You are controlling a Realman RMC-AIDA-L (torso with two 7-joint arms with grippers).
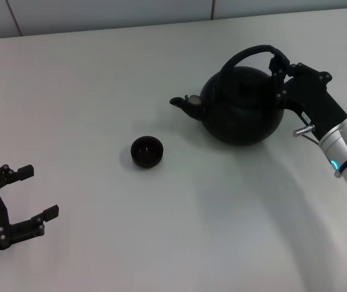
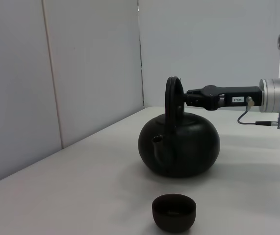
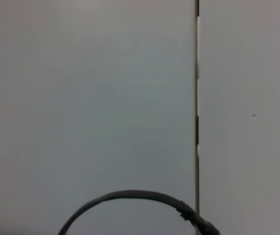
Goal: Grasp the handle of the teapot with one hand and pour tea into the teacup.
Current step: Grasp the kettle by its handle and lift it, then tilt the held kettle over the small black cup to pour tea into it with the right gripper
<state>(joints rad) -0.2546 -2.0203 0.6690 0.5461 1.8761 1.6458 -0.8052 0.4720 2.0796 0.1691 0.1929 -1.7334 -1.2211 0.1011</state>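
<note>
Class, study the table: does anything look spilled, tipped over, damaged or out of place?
Nothing stands out. The teapot sits upright, the teacup stands upright apart from it, and no spill shows. The right gripper is at the handle.

We see even, soft light on the pale bench (image 1: pixel 100 91), with no glare. The teapot (image 1: pixel 241 106) throws a faint, diffuse shadow toward its near side, and the teacup (image 1: pixel 146 151) only a thin one. Near the teapot, edges stay sharp.
</note>
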